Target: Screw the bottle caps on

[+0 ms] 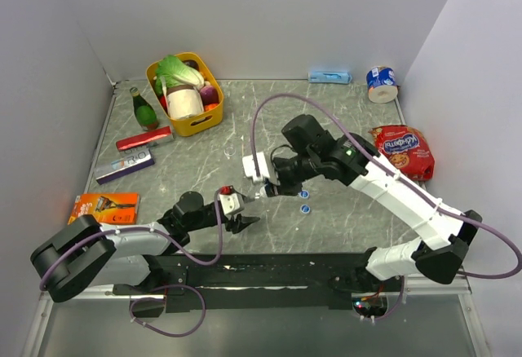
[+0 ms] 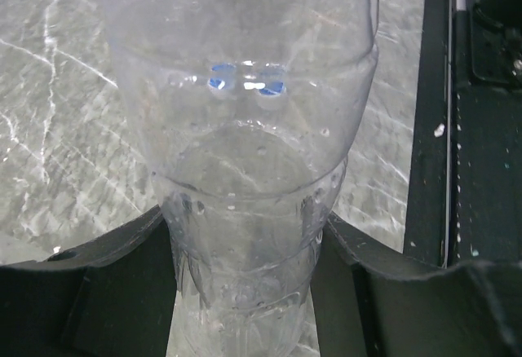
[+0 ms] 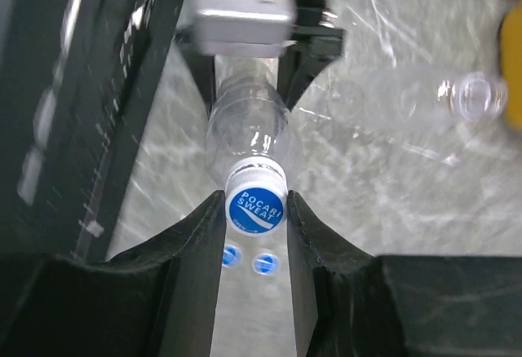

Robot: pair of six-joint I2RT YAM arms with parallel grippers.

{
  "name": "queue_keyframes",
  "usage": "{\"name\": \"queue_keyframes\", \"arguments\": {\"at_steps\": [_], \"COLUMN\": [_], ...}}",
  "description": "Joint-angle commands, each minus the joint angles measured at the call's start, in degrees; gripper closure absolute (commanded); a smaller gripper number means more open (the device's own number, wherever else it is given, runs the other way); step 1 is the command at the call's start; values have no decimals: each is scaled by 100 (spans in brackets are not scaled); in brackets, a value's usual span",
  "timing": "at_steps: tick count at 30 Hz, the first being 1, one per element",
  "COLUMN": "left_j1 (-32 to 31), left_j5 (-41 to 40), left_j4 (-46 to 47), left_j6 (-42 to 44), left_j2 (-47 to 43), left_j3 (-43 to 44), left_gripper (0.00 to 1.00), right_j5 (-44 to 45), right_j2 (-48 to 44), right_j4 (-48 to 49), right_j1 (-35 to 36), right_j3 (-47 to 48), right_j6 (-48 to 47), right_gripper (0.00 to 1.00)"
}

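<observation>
The left gripper (image 2: 245, 247) is holding, about half open, the lower body of a clear bottle (image 2: 245, 121). The right gripper (image 3: 254, 204) is gripping the blue cap (image 3: 255, 209) on that bottle's neck, its jaws only partly open and its fingers touching the cap on both sides. A second cap (image 3: 232, 255) and a third cap (image 3: 264, 263) are lying side by side on the counter (image 1: 196, 178) beneath. Another bottle (image 3: 444, 100) is lying apart.
</observation>
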Motion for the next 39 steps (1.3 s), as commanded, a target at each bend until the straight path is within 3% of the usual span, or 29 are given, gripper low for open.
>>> {"name": "queue_keyframes", "arguments": {"at_steps": [1, 8, 14, 22, 24, 25, 28, 31, 34, 36, 37, 39], "left_j1": [29, -85, -112, -147, -147, -156, -147, -147, -138, -130, -112, -77], "left_j5": [-409, -954, -1666, -1676, -1475, -1395, -1009, -684, -368, -208, 1, 109], "left_j4": [1096, 920, 420, 208, 112, 85, -2, -266, -503, -600, -731, -811], "left_j6": [-579, -885, -1352, -1406, -1292, -1231, -993, -808, -554, -422, -343, -115], "left_j2": [-250, -153, -100, -65, -57, -30, 5, 14, -4, -39, -65, -91], "left_j3": [473, 737, 1000, 895, 799, 755, 579, 473, 429, 455, 464, 499], "left_gripper": [99, 99, 99, 99, 99, 99, 99, 99, 99, 99, 99, 99], "right_j5": [-203, -325, 322, 657, 614, 605, 369, -18, -905, -1622, -1497, -587], "right_j2": [261, 946, 1000, 1210, 1280, 1307, 1430, 1544, 1492, 1126, 905, 10], "right_j4": [268, 57, 119, -31, -101, -136, -382, -768, -1119, -1435, -1672, -1255], "right_j1": [-146, -567, -533, -629, -786, -848, -1147, -1445, -1631, -1553, -1143, -745], "right_j3": [108, 582, 644, 1073, 1285, 1529, 2231, 3145, 3500, 3247, 2654, 1643], "right_j6": [2117, 4102, 4964, 5565, 5425, 5372, 4732, 4125, 3537, 1995, 639, -232], "right_gripper": [78, 79, 78, 74, 68, 52, 21, 1, 0, 0, 0, 2]}}
